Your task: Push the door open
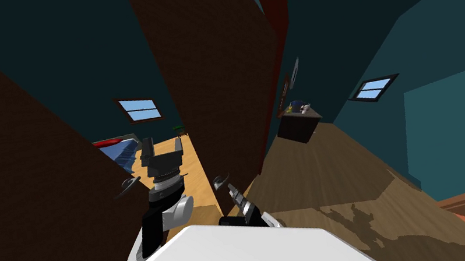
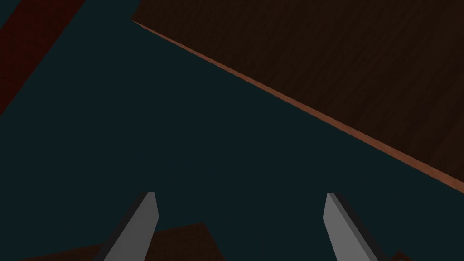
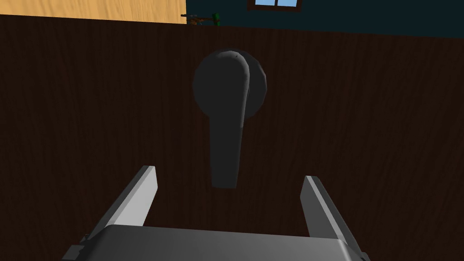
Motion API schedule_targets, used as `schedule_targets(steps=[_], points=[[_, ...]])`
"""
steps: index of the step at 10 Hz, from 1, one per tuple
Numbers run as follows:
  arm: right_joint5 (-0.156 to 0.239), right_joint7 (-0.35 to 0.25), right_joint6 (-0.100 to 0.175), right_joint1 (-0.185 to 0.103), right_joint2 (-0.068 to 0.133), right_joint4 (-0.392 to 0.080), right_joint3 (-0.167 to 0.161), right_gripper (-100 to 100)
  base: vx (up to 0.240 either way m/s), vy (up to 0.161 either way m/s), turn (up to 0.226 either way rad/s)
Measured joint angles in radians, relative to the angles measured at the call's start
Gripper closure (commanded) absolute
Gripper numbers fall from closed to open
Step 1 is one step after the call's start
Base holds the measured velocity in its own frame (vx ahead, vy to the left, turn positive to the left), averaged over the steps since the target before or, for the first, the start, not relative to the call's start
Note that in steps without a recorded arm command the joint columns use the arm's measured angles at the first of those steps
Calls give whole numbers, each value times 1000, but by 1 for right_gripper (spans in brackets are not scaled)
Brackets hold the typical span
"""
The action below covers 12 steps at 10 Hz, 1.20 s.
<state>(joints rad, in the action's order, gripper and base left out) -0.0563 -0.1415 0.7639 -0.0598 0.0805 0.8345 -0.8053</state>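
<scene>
**Dark brown wood-grain door (image 3: 362,136) ajar, right gripper (image 3: 229,172) facing its dark grey lever handle (image 3: 225,127)**

The door stands straight ahead of me, and its handle sits close to the door's edge that borders the gap. The handle has a round rose, and its lever points toward the right gripper. The lever's tip lies between the two light grey fingers (image 3: 144,190) but touches neither. The jaws are released and hold nothing.

In the head view, the right gripper hovers just beside the handle at the door's lower edge. Past that edge, a strip of light wooden floor (image 1: 196,167) runs to a bed with a blue cover (image 1: 120,153) under a small brown-framed window (image 1: 138,109).

A second dark brown panel (image 1: 25,172) closes the gap's other side, with a dark handle (image 1: 129,184) of its own at its edge. The left gripper (image 2: 239,193) is raised in the gap between the two panels. Its jaws are also released and empty, and they point at a dark teal wall (image 2: 181,136).

On the door's far side, a dark cabinet (image 1: 298,123) stands against the teal wall on a brown plank floor (image 1: 340,178)
</scene>
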Motion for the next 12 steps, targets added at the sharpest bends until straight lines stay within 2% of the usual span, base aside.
schedule_targets(steps=[1,2,7,8,9,10,12], points=[[0,2,0,-1,-4,-3,2,-100,52,55,-1],[0,2,0,-1,-4,-3,2,100,-6,-4,-3],[0,2,0,0,-4,-3,2,100,-11,-13,1],[0,2,0,0,-4,-3,2,-100,-95,12,-149],[5,9,5,-5,-10,-22,19,-100,-148,27,-118],[8,15,-1,3,-3,-7,31,-100,-182,24,-127],[16,28,-4,1,-14,-18,61,-100,-184,45,-114]])
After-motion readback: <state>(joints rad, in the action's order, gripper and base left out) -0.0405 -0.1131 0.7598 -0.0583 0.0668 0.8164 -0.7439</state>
